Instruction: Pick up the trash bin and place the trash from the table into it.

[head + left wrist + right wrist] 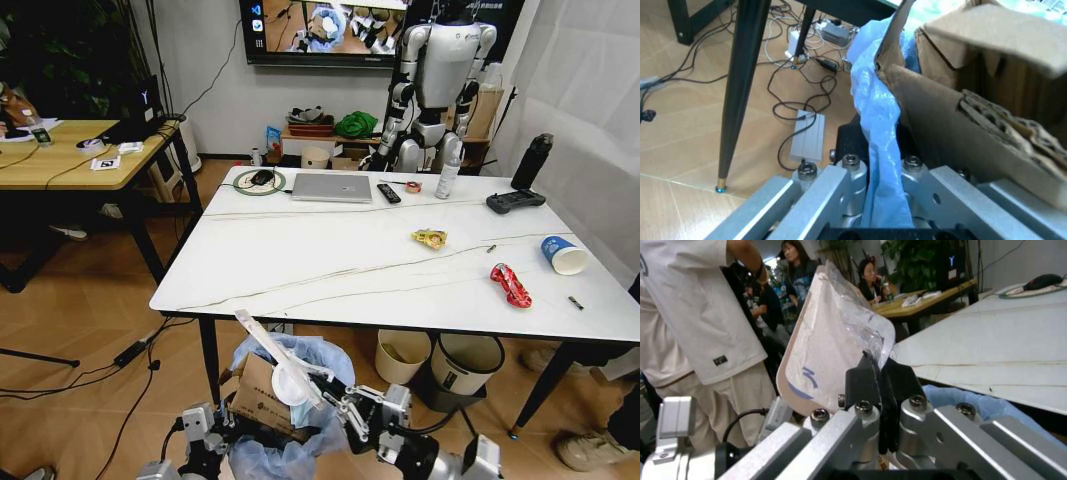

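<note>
The left gripper pinches the blue bag of the trash bin, holding it below the table edge. Beside it, the right gripper is clamped on a clear plastic pack standing above the bin's mouth. The drop-in step seems underway; next, those jaws must part over the cardboard.

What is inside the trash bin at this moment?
Torn brown cardboard stands in the trash bin, inside its blue bag. The right claw holds a clear flat plastic pack over it. Anything beneath the cardboard is covered.
</note>
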